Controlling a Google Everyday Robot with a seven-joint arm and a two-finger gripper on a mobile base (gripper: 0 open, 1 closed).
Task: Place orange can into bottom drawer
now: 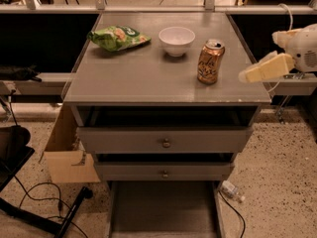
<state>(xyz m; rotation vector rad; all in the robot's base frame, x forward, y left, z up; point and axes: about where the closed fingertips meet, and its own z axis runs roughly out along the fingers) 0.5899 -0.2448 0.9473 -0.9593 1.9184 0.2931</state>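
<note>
Camera view: the hand (257, 71) hangs at the right edge of the worktop (138, 78), just above its surface level and pointing left. Whether it is apart or together cannot be told from this angle, and it holds nothing.

The orange can (210, 62) stands upright on the worktop just to the left of the hand, near it but not touching. Further left of the hand and a little farther back sits a white bowl (176, 40). A green snack bag (118, 37) lies beyond that, well apart from the hand.

Below and to the left of the hand, the cabinet front shows 2 upper drawers (163, 139) with small round knobs, both slightly pulled out. The bottom drawer (163, 212) is well below the hand, pulled far out at floor level, its flat grey floor showing. A small plastic bottle (232, 191) lies on the floor beside that drawer's right wall. A cardboard box (67, 155) stands far to the lower left of the hand.
</note>
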